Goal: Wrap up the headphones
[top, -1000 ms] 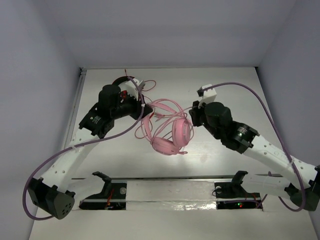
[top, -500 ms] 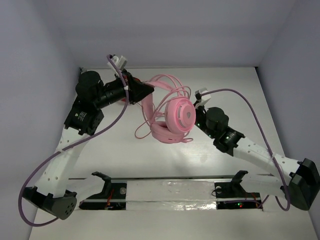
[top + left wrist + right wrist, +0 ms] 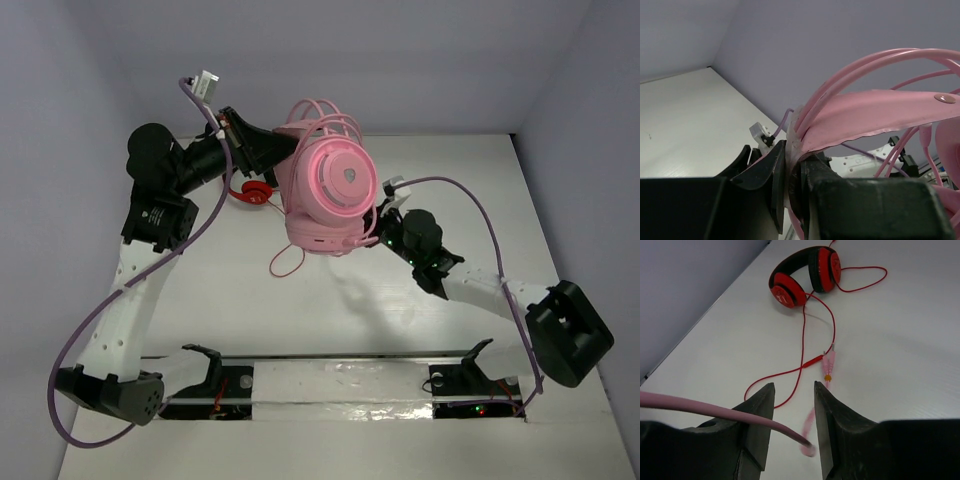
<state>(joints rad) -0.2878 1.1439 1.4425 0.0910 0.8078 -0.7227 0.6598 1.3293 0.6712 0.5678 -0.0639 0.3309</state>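
Note:
The pale-pink headphones [image 3: 325, 190] hang in the air above the table, one round cup facing up, with loops of pink cable [image 3: 318, 112] over the headband. My left gripper [image 3: 262, 150] is shut on the pink headband [image 3: 875, 112]; in the left wrist view the jaws [image 3: 792, 165] pinch its end. My right gripper [image 3: 385, 225] sits just right of and below the cup. In the right wrist view it [image 3: 793, 385] is open, and the pink cable [image 3: 715, 411] crosses its left finger into the gap. The cable's pink plugs [image 3: 828, 362] lie on the table.
Smaller red-and-black headphones [image 3: 802, 275] lie on the table at the back left, partly hidden under the lifted pair in the top view [image 3: 255, 192]. Their red cable [image 3: 802, 340] trails forward across the table [image 3: 470, 180]. Walls close in the table on three sides.
My left gripper has lifted the pink headphones off the table, up and back. My right arm has swung left and lower, beside the raised cup.

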